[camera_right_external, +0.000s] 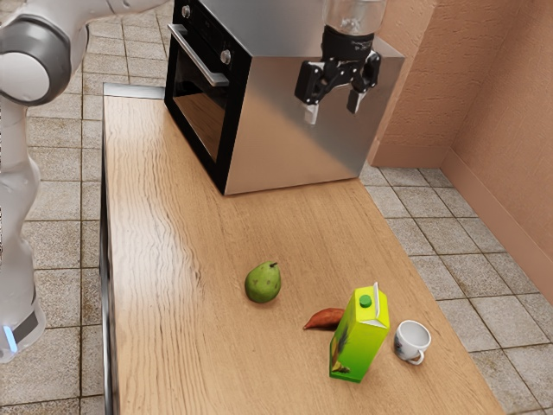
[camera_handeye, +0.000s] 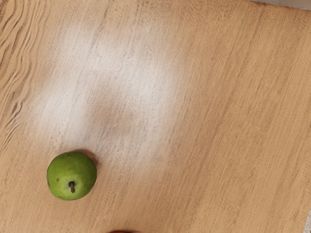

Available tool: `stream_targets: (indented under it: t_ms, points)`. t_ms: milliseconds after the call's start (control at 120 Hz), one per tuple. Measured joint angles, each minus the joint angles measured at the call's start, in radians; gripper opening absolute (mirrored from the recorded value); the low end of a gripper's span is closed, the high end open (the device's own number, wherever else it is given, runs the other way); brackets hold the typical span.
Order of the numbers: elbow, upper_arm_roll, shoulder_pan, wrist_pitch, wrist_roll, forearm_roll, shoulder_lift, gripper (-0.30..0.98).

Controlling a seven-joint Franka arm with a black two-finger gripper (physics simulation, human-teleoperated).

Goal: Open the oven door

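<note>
My gripper [camera_right_external: 333, 107] hangs high over the table in the exterior view, its two fingers apart with nothing between them. In the picture it overlaps the steel side panel of the oven [camera_right_external: 302, 130]; it touches neither the door nor the handle. The oven's dark glass door [camera_right_external: 199, 108] stands closed, facing the exterior view's left, toward the arm's side. A silver bar handle [camera_right_external: 197, 56] runs along the door's upper edge, just below the knobs.
On the wooden table [camera_right_external: 164, 285] are a green pear [camera_right_external: 263, 283], a reddish-brown sweet potato [camera_right_external: 323, 319], a green-yellow carton [camera_right_external: 360, 335] and a white cup [camera_right_external: 412, 341]. In the wrist view, the pear [camera_handeye: 72, 175] lies on the tabletop [camera_handeye: 218, 121].
</note>
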Motion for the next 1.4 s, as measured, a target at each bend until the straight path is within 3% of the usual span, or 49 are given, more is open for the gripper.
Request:
stream_targets:
  t_ms: [233,258,342,408,483,667,758,1150,1400]
  points:
    - [-0.016,-0.002,0.174,-0.049,-0.103,0.002,-0.114,0.69]
    - [-0.017,-0.003,0.141,-0.062,-0.115,0.002,-0.143,0.68]
    - [-0.063,-0.009,-0.109,-0.111,-0.151,0.029,-0.258,0.69]
    - [-0.296,-0.135,0.0,-0.108,-0.174,0.049,-0.48,0.69]
    - [-0.507,-0.185,0.114,-0.08,-0.188,0.057,-0.675,0.68]
    - [-0.799,-0.192,0.264,0.031,-0.172,0.062,-0.923,0.69]
    - [-0.919,-0.118,0.3,0.125,-0.137,0.063,-1.017,0.69]
    - [-1.006,0.029,0.297,0.299,0.052,0.072,-1.114,0.69]
    - [-1.005,0.076,0.582,0.33,0.21,0.036,-1.053,0.69]
